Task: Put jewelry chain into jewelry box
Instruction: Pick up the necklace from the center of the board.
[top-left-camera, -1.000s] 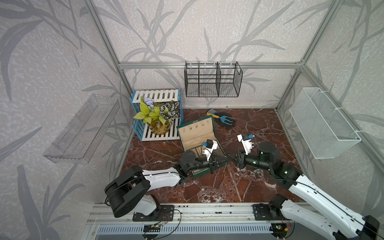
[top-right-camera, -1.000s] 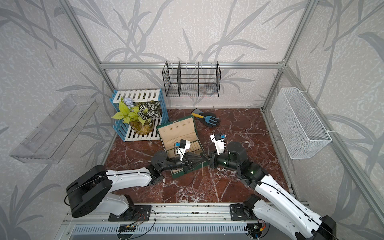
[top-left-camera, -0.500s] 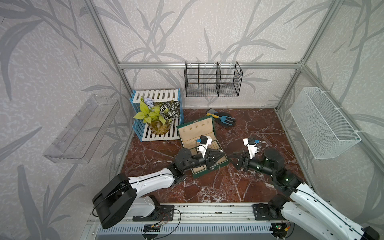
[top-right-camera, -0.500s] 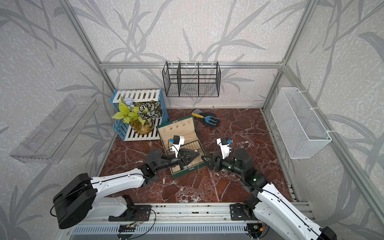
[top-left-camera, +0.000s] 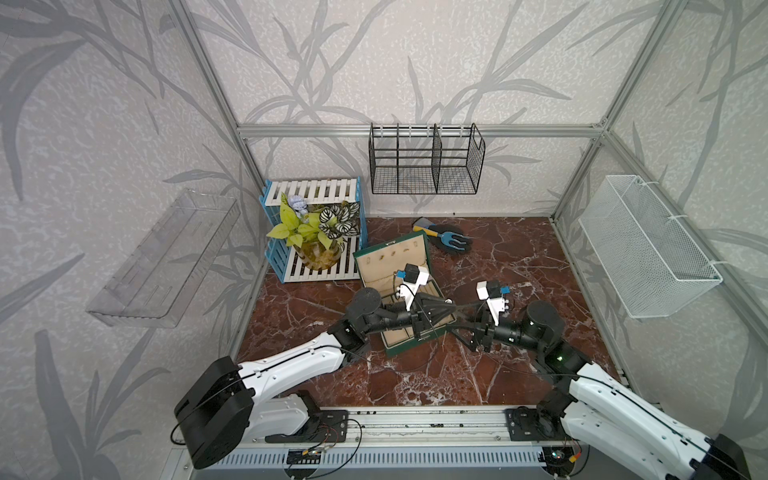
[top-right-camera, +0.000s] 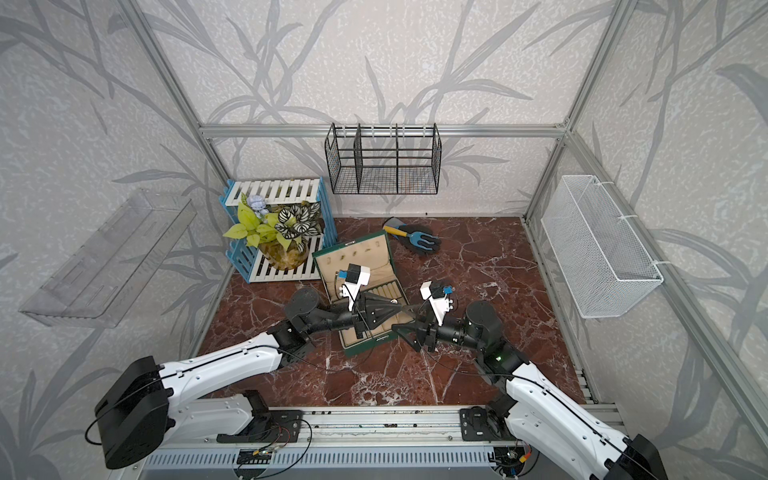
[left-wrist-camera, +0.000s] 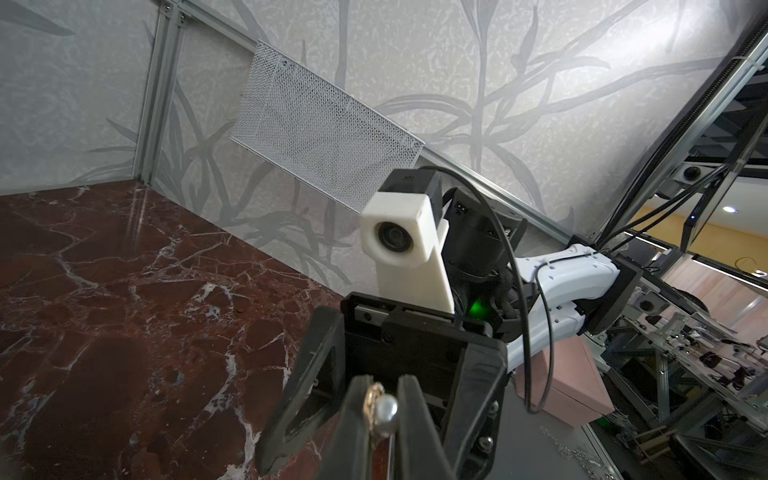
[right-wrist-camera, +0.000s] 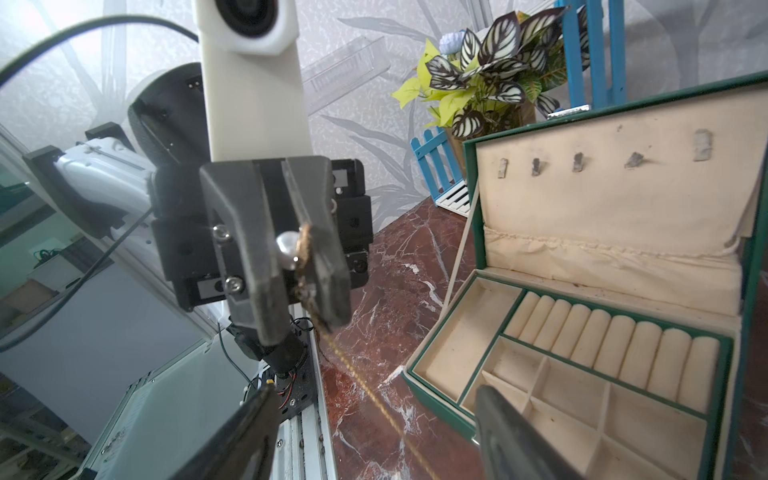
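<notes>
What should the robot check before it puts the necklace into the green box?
1. Is the jewelry chain held by the left hand? Ok: its pearl pendant is pinched between the fingers.
2. Is the right hand free? Ok: it is open and grips nothing.
3. Is the lid of the jewelry box up? Ok.
4. Are the compartments free? Ok: the ones in view are empty.
5. Where is the chain's hanging end? Cannot tell: it runs out of the right wrist view.
</notes>
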